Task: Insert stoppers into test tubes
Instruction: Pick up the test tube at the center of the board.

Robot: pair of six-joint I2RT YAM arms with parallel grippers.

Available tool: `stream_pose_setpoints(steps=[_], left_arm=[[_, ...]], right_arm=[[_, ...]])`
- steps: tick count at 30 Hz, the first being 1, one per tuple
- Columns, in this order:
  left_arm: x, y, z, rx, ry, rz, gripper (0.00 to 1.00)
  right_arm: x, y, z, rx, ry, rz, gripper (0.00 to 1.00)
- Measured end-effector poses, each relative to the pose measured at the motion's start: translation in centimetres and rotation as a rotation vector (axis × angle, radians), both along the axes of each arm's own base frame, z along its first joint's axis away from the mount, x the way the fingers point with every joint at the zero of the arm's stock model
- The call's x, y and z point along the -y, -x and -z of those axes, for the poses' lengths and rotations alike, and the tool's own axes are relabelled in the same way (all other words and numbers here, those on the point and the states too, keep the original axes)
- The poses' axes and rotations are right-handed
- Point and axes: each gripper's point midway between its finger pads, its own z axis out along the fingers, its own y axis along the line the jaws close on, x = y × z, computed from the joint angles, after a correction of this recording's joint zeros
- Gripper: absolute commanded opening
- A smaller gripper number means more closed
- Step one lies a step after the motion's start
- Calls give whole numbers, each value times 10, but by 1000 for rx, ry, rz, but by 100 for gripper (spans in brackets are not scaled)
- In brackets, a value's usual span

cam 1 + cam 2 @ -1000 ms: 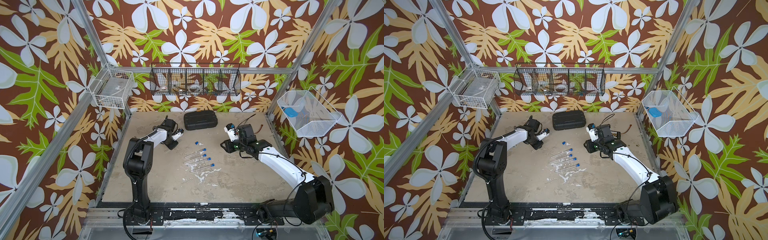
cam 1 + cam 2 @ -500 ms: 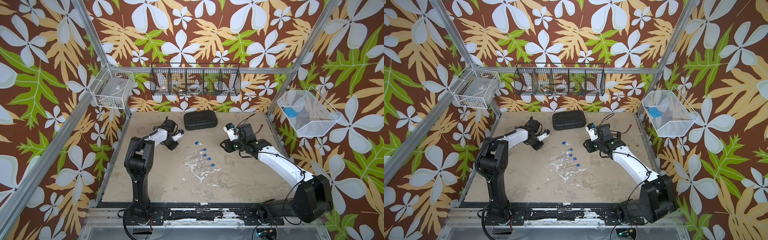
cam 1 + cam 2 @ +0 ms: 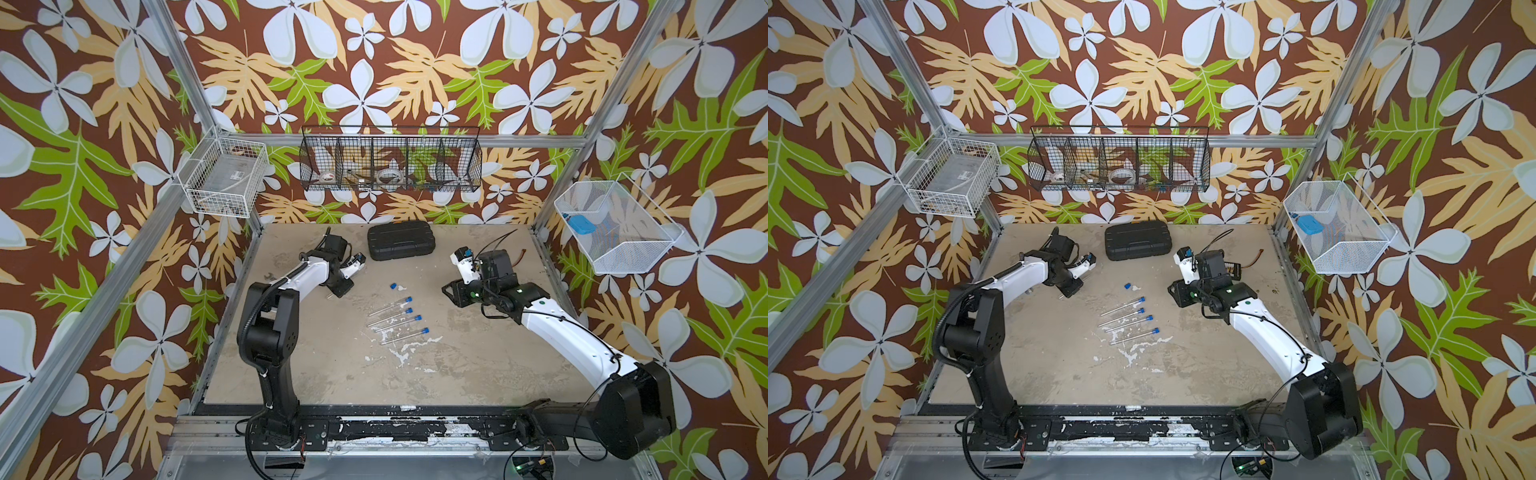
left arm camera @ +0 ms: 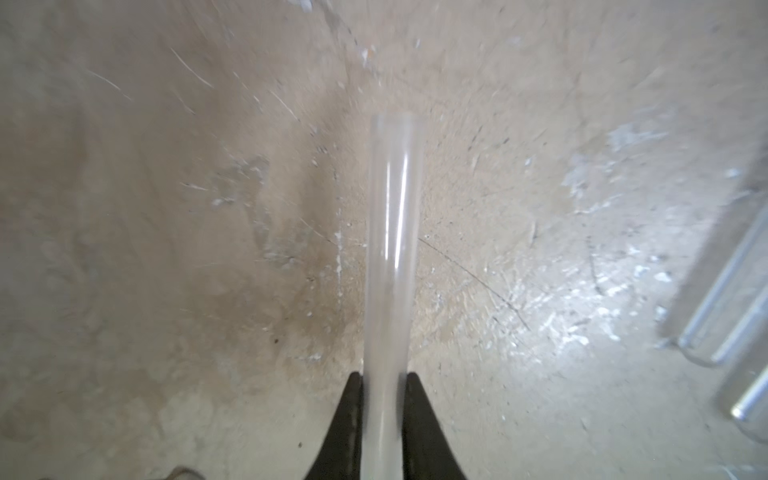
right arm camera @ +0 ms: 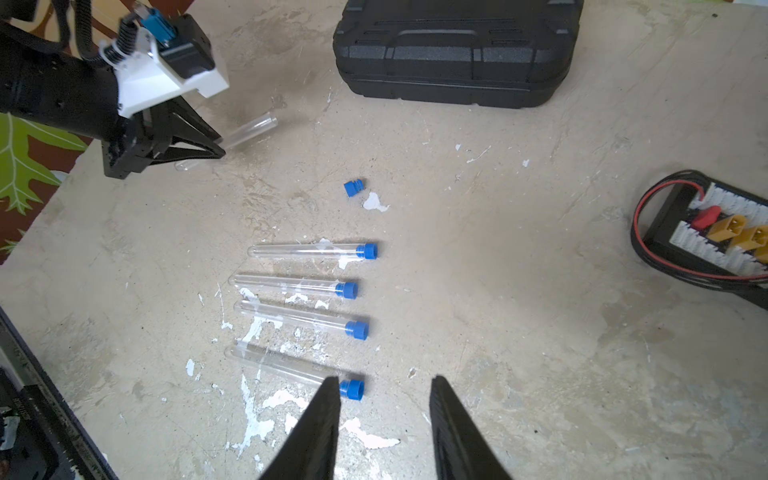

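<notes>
My left gripper (image 4: 384, 376) is shut on a clear, unstoppered test tube (image 4: 392, 249), which sticks out past the fingers low over the table. In the right wrist view the same gripper (image 5: 216, 147) and tube (image 5: 253, 126) sit at the far left. Several test tubes (image 5: 307, 251) with blue stoppers (image 5: 367, 251) in their mouths lie side by side mid-table, seen in both top views (image 3: 390, 309) (image 3: 1121, 309). One loose stopper (image 5: 354, 188) (image 3: 392, 286) lies behind them. My right gripper (image 5: 384, 384) (image 3: 448, 291) hovers open and empty to the right of the row.
A black case (image 3: 401, 241) lies at the back of the table. A connector board with red and black wires (image 5: 715, 232) sits at the right. A small wrench (image 3: 270, 275) lies by the left edge. Wire baskets (image 3: 390, 166) hang on the walls.
The left gripper has closed onto the test tube. Both arms stay almost where they were.
</notes>
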Motion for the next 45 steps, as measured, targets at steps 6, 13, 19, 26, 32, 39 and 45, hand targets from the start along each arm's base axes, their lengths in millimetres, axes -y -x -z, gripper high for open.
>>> stream_pose_setpoints(steps=[6, 13, 19, 26, 32, 39, 45], left_arm=[[12, 23, -53, 135, 119, 46, 4], [48, 86, -73, 233, 237, 210, 2], [75, 132, -69, 283, 299, 367, 2], [93, 144, -81, 353, 356, 459, 2], [98, 146, -83, 361, 371, 495, 2], [100, 147, -82, 359, 374, 510, 2], [101, 146, -84, 367, 378, 516, 2]], right_arm=[[-1, 8, -23, 49, -77, 16, 39], [-11, 6, -61, 34, -210, 49, 38], [-41, 10, -71, -114, -302, 3, 43], [-102, 39, -63, -265, -312, -171, 48], [-137, 50, -48, -357, -294, -258, 49], [-147, 49, -29, -439, -270, -261, 44], [-160, 54, -14, -493, -246, -284, 38]])
